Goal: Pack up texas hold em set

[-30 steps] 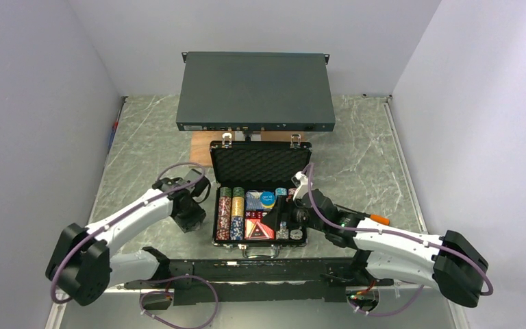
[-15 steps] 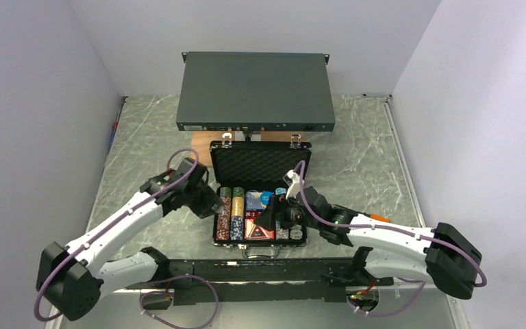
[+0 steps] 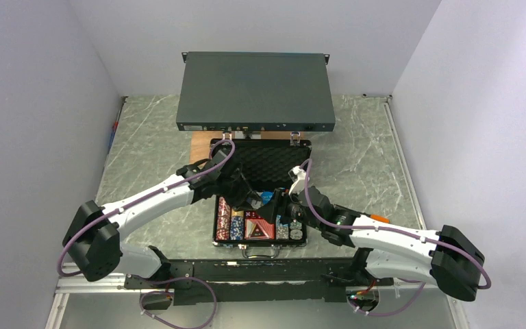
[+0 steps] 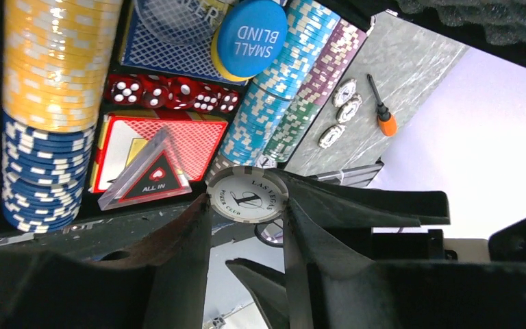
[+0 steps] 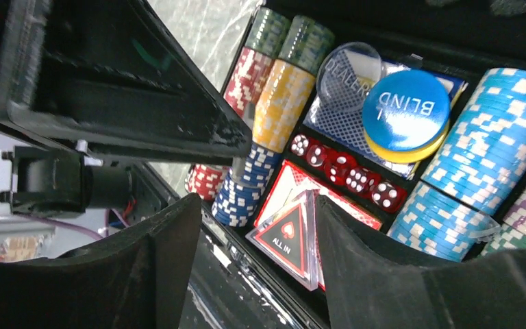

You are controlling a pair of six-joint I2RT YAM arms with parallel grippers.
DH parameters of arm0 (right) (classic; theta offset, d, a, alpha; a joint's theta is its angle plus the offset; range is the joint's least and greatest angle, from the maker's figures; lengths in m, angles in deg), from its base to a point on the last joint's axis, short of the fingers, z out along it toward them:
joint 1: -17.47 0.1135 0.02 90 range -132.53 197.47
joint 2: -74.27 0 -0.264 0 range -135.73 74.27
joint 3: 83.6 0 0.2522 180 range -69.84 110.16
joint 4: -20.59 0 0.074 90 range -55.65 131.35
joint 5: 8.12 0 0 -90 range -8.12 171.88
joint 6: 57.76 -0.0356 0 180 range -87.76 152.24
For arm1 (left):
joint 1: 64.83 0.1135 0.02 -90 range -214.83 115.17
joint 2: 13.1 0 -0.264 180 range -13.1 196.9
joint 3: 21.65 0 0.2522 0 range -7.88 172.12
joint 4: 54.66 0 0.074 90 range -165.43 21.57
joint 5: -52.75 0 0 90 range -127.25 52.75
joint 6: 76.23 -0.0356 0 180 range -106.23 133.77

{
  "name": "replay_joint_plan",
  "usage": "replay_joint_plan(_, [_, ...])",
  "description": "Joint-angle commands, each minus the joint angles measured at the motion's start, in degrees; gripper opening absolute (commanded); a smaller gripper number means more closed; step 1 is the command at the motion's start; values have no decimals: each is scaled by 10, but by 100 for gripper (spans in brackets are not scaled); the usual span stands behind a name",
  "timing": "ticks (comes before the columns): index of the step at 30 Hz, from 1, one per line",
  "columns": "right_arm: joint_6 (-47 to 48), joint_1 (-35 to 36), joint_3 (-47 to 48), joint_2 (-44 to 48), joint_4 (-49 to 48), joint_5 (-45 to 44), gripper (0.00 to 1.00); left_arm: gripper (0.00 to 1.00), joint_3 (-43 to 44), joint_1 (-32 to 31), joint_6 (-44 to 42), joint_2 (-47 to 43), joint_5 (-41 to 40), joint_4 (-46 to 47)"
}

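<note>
The texas hold em set's black case [image 3: 271,156] lies open with its foam lid back. Its tray holds chip rows [image 4: 55,62], red dice [image 4: 171,92], a red card deck [image 4: 202,137] and a blue SMALL BLIND disc [image 4: 252,38]. My left gripper [image 4: 246,197] hangs over the tray's left half [image 3: 245,196], shut on a white and grey Las Vegas chip [image 4: 248,194]. My right gripper [image 5: 257,212] is open at the tray's front right [image 3: 287,214]. The clear ALL IN triangle [image 5: 289,240] lies on the red card deck, below its fingers.
A large dark grey rack box [image 3: 255,91] stands behind the case. Three loose chips [image 4: 342,113] and an orange-handled screwdriver [image 4: 382,118] lie on the marble table to the right of the case. The left gripper's black finger [image 5: 109,89] hangs close above the right gripper.
The left arm has swung right, from beside the case to over its tray, carrying the chip. The right gripper's fingers have narrowed above the tray.
</note>
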Motion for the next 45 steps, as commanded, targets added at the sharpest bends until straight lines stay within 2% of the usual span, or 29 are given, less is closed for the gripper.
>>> replay_joint_plan(1, [-19, 2, 11, 27, -17, -74, 60, 32, 28, -12, 18, 15, 24, 36])
replay_joint_plan(7, [-44, 3, -5, 44, -25, -108, 51, 31, 24, -23, 31, 21, 23, 46])
replay_joint_plan(22, [-57, 2, -5, 9, -61, -71, 39, 31, 7, -31, 39, -6, 7, 42])
replay_joint_plan(29, [-56, 2, -8, -1, -74, -62, 25, 34, -14, -35, 39, -24, 8, 53])
replay_joint_plan(35, [-58, 4, -6, -8, -69, -55, 0, 40, -34, -38, 36, -42, 4, 65])
replay_joint_plan(37, [-59, 3, 0, -5, -48, -62, 0, 43, -45, -38, 35, -50, 6, 72])
replay_joint_plan(41, [-47, 4, 12, 29, 46, -88, 0, 55, -63, -38, 8, -74, -25, 62])
replay_joint_plan(43, [-63, 3, 24, 61, 134, -113, 0, 61, -61, -38, -19, -98, -65, 35])
replay_joint_plan(45, [-91, 3, 57, 73, 291, -130, 0, 66, -55, -38, -58, -125, -105, 6])
